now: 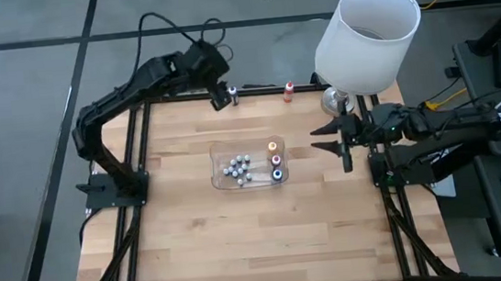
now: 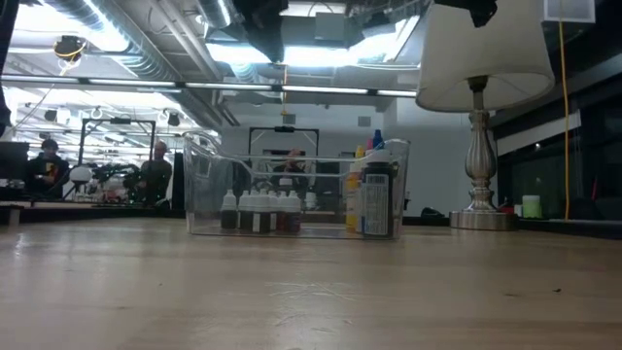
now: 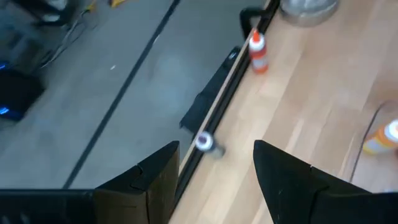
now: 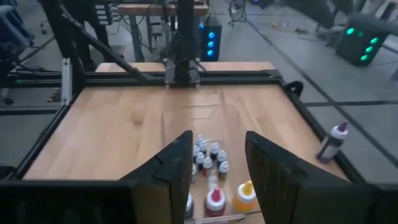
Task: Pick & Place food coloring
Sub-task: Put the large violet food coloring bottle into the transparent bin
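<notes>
High view: clear box (image 1: 249,163) mid tabletop (image 1: 196,247), holding upright food coloring bottles (image 1: 275,159) beside little grey-capped ones (image 1: 239,168). Two more bottles upright at far edge: red (image 1: 289,91), dark (image 1: 233,95). Lamp (image 1: 365,37) behind right tool (image 1: 328,139), open, empty. Left tool (image 1: 225,97) open over dark bottle

place: robotics lab | cues: exposed ceiling ducts (image 2: 126,58), people at workstations (image 2: 49,165), framed wooden table (image 1: 240,224)
</notes>
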You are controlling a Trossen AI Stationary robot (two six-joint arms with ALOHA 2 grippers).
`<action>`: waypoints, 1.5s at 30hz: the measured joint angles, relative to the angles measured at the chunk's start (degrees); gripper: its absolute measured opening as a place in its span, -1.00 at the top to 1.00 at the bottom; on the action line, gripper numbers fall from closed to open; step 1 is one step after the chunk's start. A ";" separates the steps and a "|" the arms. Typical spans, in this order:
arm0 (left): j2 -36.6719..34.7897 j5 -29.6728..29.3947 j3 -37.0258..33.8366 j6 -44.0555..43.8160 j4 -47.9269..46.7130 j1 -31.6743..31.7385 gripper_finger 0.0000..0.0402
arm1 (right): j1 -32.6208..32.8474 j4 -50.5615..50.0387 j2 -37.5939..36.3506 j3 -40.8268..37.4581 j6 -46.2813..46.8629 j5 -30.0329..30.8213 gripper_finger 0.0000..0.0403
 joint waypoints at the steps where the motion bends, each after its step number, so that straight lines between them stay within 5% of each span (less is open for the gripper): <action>1: 0.07 2.00 -0.94 0.98 1.98 1.26 0.00 | -0.51 -0.01 -0.21 0.00 -0.30 -0.03 0.26; 12: 8.95 25.50 -5.10 8.14 7.63 15.62 -0.17 | -2.02 -0.62 -0.08 0.00 2.16 0.54 0.26; 24: 21.92 27.60 -5.10 21.86 9.74 20.02 -0.37 | -2.02 -1.58 -0.01 0.00 8.08 12.35 0.26; 45: 29.88 33.03 -4.99 22.41 13.89 20.39 -0.35 | -2.02 -1.85 -0.01 0.00 10.68 12.52 0.26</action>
